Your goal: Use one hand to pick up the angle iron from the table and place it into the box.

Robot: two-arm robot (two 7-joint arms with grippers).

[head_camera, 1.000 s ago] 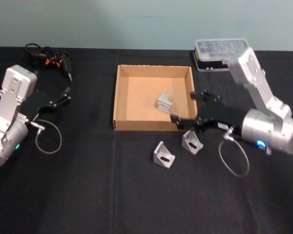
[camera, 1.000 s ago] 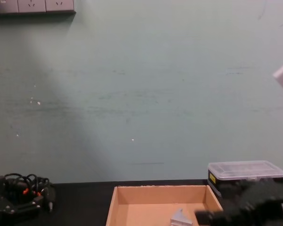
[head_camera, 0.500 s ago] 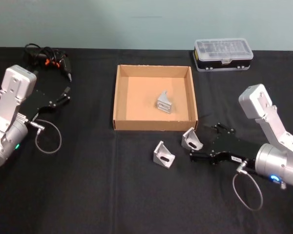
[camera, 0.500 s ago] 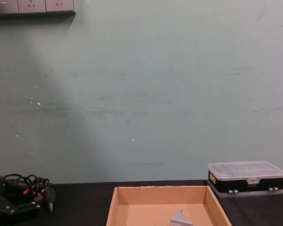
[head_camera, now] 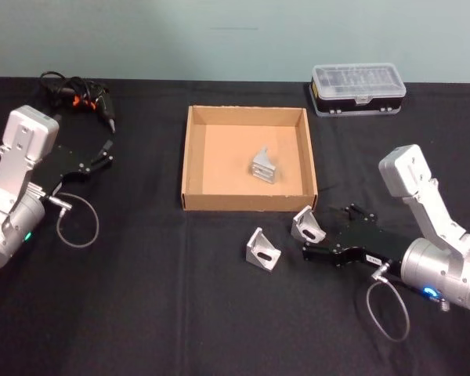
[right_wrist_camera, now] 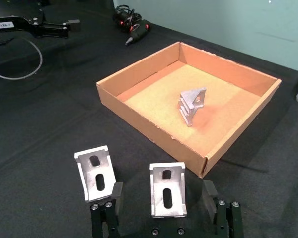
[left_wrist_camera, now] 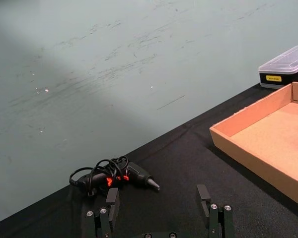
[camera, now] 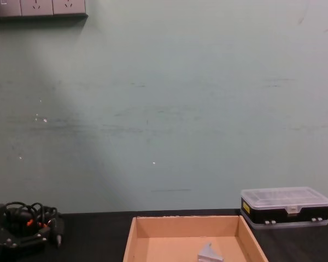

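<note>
Straddling one angle iron [right_wrist_camera: 168, 196] on the table [right_wrist_camera: 39, 148], the right tool [right_wrist_camera: 163, 187] is spread and empty; closing off-centre could spin it into the neighbouring angle iron [right_wrist_camera: 95, 171] or the box [right_wrist_camera: 149, 136] corner. Left tool [left_wrist_camera: 158, 198] idles, spread, far left.

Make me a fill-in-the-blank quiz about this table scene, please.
The shallow tan cardboard box holds ___ silver metal angle iron. ___ more lie on the black table outside it. The black right gripper, straddling the outside angle iron nearest the box, is ___. The black left gripper is open at the table's ___ side.
Missing: one, two, open, left.
</note>
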